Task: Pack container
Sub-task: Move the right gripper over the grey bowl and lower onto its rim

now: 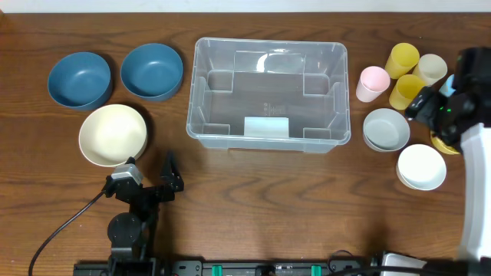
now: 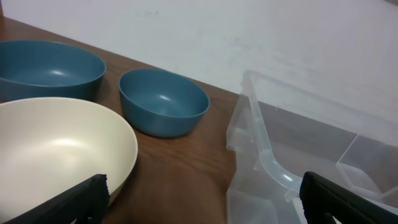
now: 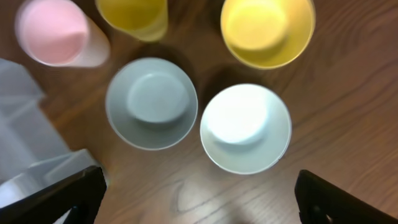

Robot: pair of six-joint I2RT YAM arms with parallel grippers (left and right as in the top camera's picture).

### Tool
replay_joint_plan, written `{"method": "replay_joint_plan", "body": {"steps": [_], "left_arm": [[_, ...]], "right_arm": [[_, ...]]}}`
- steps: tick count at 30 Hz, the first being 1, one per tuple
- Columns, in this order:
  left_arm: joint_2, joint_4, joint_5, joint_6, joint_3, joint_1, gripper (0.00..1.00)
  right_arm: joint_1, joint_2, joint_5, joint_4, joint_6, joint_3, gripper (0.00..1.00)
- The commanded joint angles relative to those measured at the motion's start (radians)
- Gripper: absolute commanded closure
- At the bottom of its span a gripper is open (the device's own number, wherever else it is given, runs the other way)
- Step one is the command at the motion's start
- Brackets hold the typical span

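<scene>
Overhead: container (image 1: 201,84) mouth-up, long axis left-right.
Right wrist bares the yellow bowl (image 3: 267,31), mostly masked overhead; left gripper (image 2: 205,202), right gripper (image 3: 199,199) gape empty.

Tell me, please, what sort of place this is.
Probably a robotics lab bench: a robot arm at a wooden table, with bowls and cups laid out beside a clear bin.

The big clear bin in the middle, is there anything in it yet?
Empty: from overhead, the container has nothing on its see-through floor, and every bowl and cup stands outside it.
</scene>
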Motion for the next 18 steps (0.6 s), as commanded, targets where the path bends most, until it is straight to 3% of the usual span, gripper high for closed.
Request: {"method": "replay_joint_plan", "body": {"steps": [1,4,6,11,18], "left_arm": [[-0.006,-0.038,-0.030,0.017,-0.018,-0.002,0.02],[-0.006,-0.038,-0.030,0.017,-0.018,-0.002,0.02],[-0.006,-0.038,-0.030,0.017,-0.018,-0.002,0.02],[-0.006,-0.038,-0.030,0.017,-0.018,-0.002,0.02],[-0.006,-0.038,-0.030,0.017,-0.018,-0.002,0.02]], "right_arm": [[-0.006,0.019,-0.037,0.064,-0.011,-0.079,0.01],[-0.005,0.020,-0.168,0.198,-0.169,-0.137,0.01],[-0.005,0.020,-0.187,0.251,-0.198,-0.151,0.01],[-0.005,0.022,-0.174,0.323,-0.193,-0.179,0.01],[-0.005,0.022,-0.096,0.282,-0.047,-0.253,0.02]]}}
